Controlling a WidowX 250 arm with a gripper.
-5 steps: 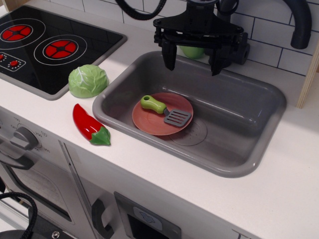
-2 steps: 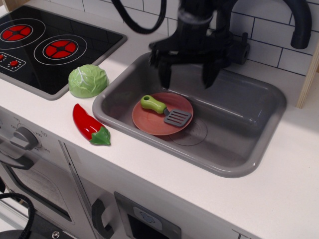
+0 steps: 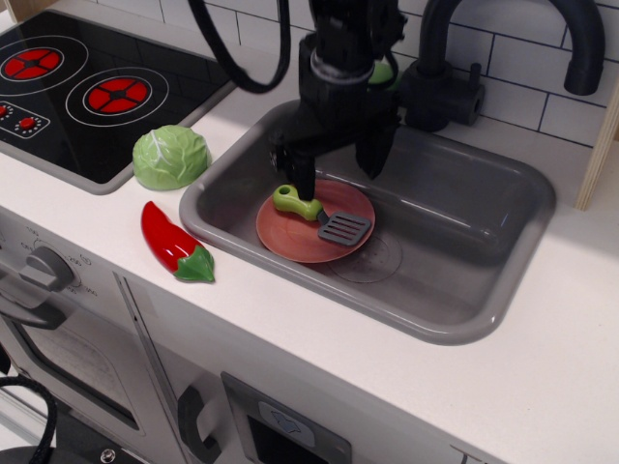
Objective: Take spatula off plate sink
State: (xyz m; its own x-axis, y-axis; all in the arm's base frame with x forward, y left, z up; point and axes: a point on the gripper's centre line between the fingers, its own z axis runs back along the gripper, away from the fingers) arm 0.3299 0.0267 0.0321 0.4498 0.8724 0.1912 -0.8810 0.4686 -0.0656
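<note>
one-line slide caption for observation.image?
Open gripper over the spatula, which lies on the plate in the sink.

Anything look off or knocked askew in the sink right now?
Nothing stands out. The spatula lies flat on the plate in the sink, nothing spilled or tipped. The open gripper hangs just above the handle.

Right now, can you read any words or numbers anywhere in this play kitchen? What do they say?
No readable words or numbers anywhere.
Stove knob: small marks around it, too blurred to read.
Oven front panel: a small symbol, too dim to make out.
Counter front, bottom right edge: part of a dark mark, cut off by the frame.
The spatula, plate, sink, cabbage and chili pepper carry no text.
</note>
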